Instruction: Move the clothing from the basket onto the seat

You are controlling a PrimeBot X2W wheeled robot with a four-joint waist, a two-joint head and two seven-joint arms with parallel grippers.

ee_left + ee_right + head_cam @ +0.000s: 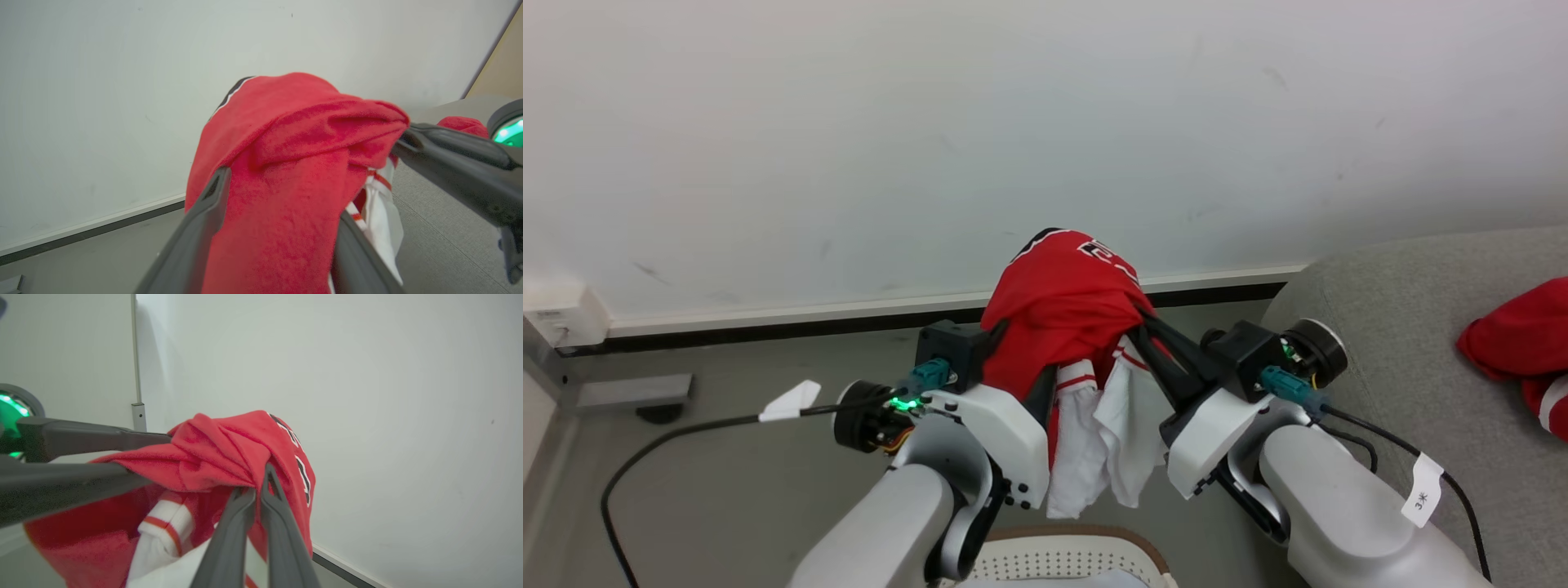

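Observation:
A bundle of red clothing (pixel 1062 302) with white trim and black-and-white lettering hangs in the air between my two grippers, and a white garment (pixel 1103 441) dangles below it. My right gripper (pixel 261 484) is shut, pinching a fold of the red cloth (pixel 220 449). The fingers of my left gripper (pixel 282 204) stand wide apart, with the red cloth (pixel 286 163) draped loosely between and over them. Directly below the bundle, at the bottom edge, is the tan rim of the white basket (pixel 1078 535). The grey seat (pixel 1405 327) is at the right, with another red garment (pixel 1519 343) lying on it.
A white wall with a dark baseboard (pixel 768 322) stands close behind the bundle. A black cable (pixel 686 429) with a white tag runs over the grey floor at the left, near a low grey box (pixel 629 392).

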